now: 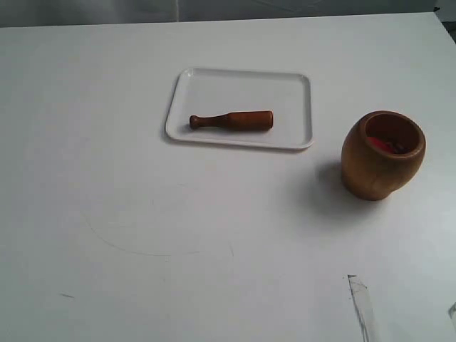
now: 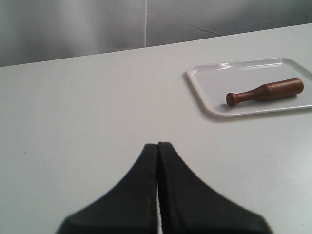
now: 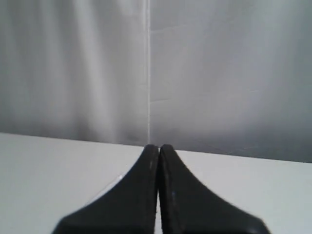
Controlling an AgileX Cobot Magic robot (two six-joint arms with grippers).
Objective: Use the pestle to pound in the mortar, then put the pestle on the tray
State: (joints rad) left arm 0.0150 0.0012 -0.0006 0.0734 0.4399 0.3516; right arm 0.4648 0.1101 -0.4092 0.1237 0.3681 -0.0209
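The reddish-brown pestle (image 1: 231, 120) lies flat on the white tray (image 1: 214, 85), knob end to the left. In the left wrist view the pestle (image 2: 265, 91) and tray (image 2: 209, 87) show well ahead of my left gripper (image 2: 158, 144), which is shut and empty above bare table. The brown wooden mortar (image 1: 382, 154) stands upright right of the tray, with reddish bits inside. My right gripper (image 3: 159, 146) is shut with nothing in it; its view shows only table and a grey backdrop. Neither gripper appears in the exterior view.
The white table's far edge (image 1: 228, 20) meets a grey backdrop. A thin clear strip (image 1: 360, 303) lies near the front right of the table. A faint curved mark (image 1: 157, 249) runs across the front middle.
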